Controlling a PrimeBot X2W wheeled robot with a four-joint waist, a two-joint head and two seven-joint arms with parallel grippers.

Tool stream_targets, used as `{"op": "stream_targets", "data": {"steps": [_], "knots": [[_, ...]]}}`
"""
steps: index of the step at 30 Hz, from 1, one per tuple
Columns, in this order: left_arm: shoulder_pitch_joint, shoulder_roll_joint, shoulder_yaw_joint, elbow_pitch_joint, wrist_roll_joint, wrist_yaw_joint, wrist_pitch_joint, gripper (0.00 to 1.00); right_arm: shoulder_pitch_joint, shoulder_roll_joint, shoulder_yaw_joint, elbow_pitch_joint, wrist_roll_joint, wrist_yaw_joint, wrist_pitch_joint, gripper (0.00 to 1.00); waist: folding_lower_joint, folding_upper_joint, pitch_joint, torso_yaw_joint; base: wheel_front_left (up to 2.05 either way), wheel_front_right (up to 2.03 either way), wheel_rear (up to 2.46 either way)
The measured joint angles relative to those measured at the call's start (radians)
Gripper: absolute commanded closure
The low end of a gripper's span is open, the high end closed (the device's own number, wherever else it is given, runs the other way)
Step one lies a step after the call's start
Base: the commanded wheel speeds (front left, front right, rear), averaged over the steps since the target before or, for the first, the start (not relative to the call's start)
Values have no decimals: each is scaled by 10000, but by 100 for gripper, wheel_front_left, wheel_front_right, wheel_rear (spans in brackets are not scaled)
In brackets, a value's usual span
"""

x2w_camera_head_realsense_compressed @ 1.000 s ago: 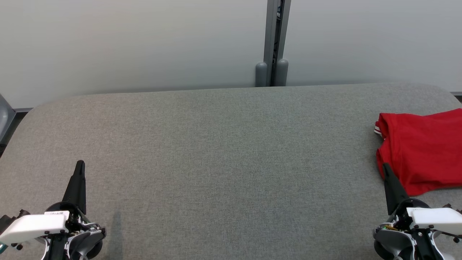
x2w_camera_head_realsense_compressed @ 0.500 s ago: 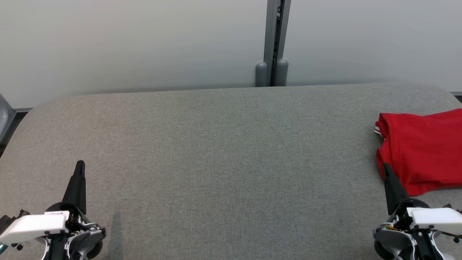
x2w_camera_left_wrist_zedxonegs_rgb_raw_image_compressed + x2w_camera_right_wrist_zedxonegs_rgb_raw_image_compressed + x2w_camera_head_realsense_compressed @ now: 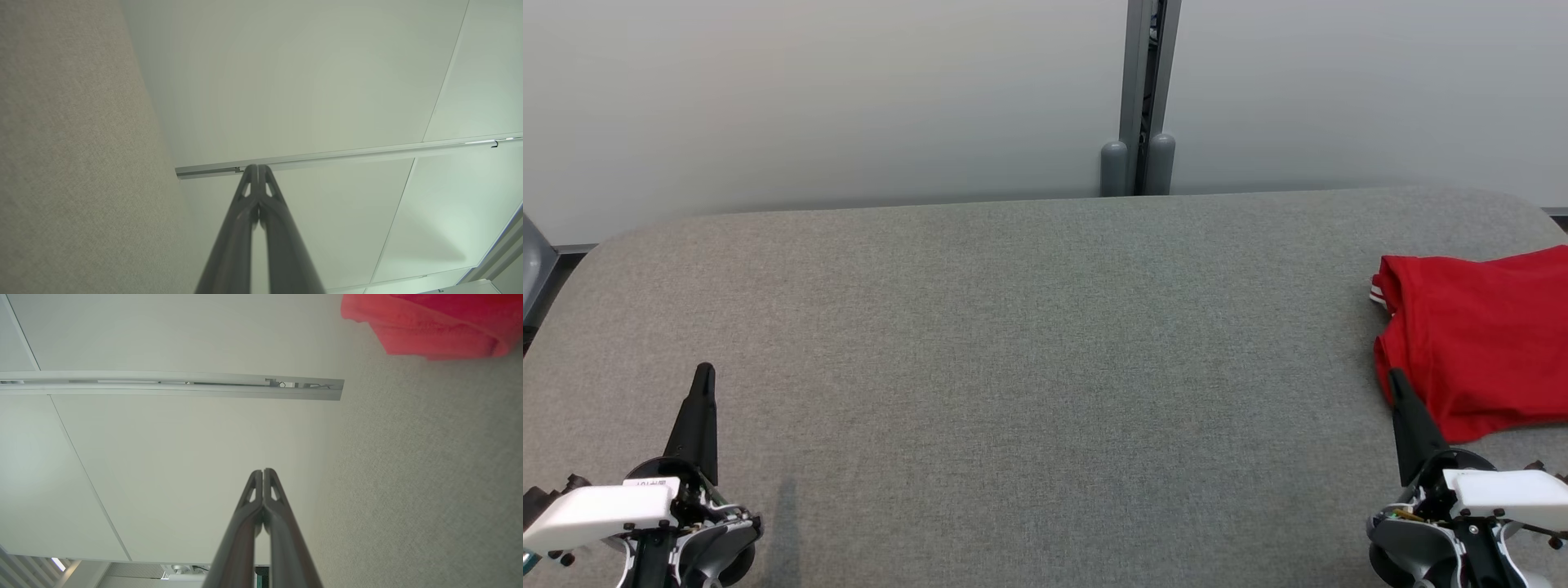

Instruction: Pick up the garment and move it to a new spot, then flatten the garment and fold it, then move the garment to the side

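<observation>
A red garment (image 3: 1478,343) with a white-striped trim lies folded at the right edge of the grey fabric table (image 3: 1029,351), partly cut off by the head view's border. In the right wrist view its rolled edge (image 3: 429,326) shows at the top right. My right gripper (image 3: 1396,380) hovers just in front of the garment's near-left corner, fingers shut with nothing between them (image 3: 263,472). Far across the table at the lower left, my left gripper (image 3: 704,371) is also shut and holds nothing (image 3: 257,167).
A pale partition wall (image 3: 833,98) with a grey vertical post (image 3: 1139,98) stands behind the table's far edge. The table has rounded corners. A grey object (image 3: 533,269) shows at the far left beyond the table's edge.
</observation>
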Motion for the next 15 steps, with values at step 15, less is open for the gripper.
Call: {"op": "stream_targets", "data": {"steps": [15], "knots": [[0,-13,21,2,19,0,29,100,0,6,-10,2,-2,0,2,100,0,0,0,0,0,0,0]]}}
